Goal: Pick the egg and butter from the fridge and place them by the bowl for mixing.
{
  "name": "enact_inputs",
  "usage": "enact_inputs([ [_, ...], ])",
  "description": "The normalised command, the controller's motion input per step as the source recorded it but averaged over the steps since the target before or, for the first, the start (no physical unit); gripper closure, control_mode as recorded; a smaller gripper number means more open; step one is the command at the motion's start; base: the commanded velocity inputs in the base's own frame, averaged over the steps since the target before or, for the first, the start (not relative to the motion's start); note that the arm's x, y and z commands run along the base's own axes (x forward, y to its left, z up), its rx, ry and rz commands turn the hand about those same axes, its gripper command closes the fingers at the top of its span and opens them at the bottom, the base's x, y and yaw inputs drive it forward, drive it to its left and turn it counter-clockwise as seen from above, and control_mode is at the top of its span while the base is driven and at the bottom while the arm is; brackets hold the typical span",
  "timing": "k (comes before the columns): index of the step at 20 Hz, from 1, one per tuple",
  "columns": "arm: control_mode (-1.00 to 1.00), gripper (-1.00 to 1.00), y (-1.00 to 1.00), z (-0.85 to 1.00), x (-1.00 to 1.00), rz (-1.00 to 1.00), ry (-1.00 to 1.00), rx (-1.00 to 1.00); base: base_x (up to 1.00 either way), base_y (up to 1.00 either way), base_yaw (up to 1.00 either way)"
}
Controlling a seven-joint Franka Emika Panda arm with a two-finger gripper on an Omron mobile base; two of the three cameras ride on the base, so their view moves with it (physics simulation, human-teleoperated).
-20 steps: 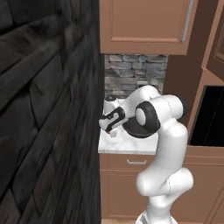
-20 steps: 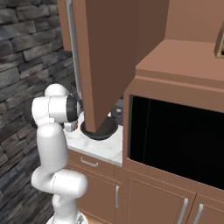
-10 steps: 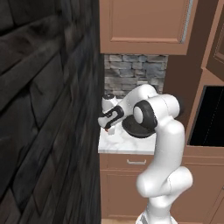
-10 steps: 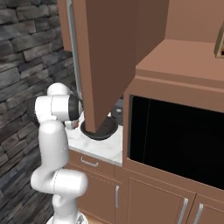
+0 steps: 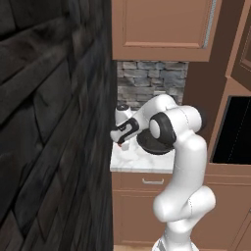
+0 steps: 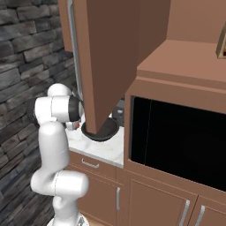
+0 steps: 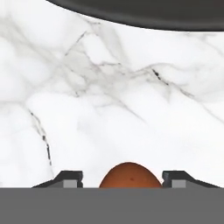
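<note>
Hand view, bottom centre: the egg [image 7: 127, 175] sat on the marble surface [image 7: 109, 109] below the dark bowl [image 7: 144, 13], the end effector [image 7: 123, 178] had just spread, tips clear either side, nothing gripped, so butter looked next.

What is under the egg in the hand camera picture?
Under the egg lies the white marble counter, with the dark bowl's rim further along it. The gripper stands astride the egg, and the grey band hides whether the egg touches the counter.
</note>
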Motion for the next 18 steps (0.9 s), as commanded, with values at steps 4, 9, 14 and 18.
enact_inputs([
  [4,-1.0,-1.0,-0.01,0.14,-0.05,-0.09,0.04,0.0,0.0,0.0,0.0],
  [9,-1.0,-1.0,0.0,0.28,-0.09,-0.06,0.08,0.0,0.0,0.0,0.0],
  [14,-1.0,-1.0,-0.09,0.31,-0.3,0.0,0.05,0.0,0.0,0.0,0.0],
  [18,-1.0,-1.0,-0.19,0.22,-0.6,0.02,-0.09,0.0,0.0,0.0,0.0],
])
